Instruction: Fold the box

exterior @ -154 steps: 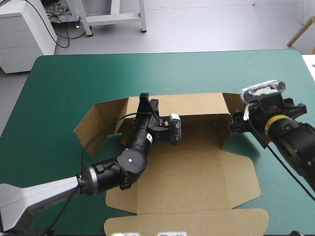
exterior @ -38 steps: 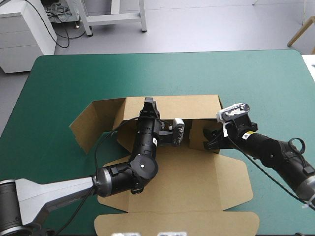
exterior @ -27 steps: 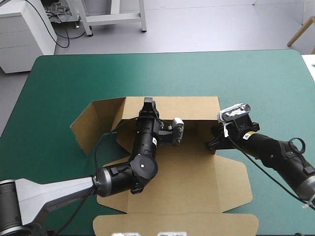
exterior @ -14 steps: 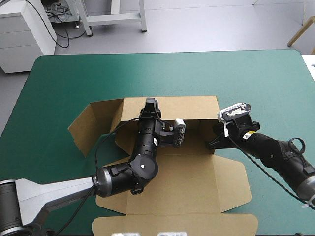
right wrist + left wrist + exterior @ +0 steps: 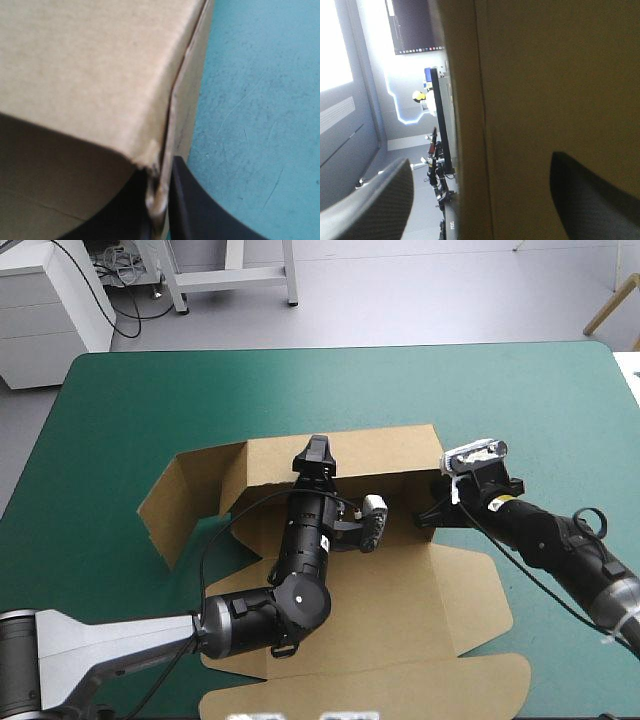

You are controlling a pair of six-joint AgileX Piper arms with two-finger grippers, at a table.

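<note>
Right end effector [image 5: 159, 180] clamped the box [image 5: 400, 590] at its far right corner; left end effector [image 5: 318, 452], open, straddled its rear wall, best pressed squarely upright.

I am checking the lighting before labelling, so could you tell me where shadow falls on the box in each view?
High view: the box is evenly lit, shadowed mainly at the foot of its raised back wall. Left wrist view: its board is dim throughout. Right wrist view: one face is lit, the adjoining face dark beside the right tool.
</note>
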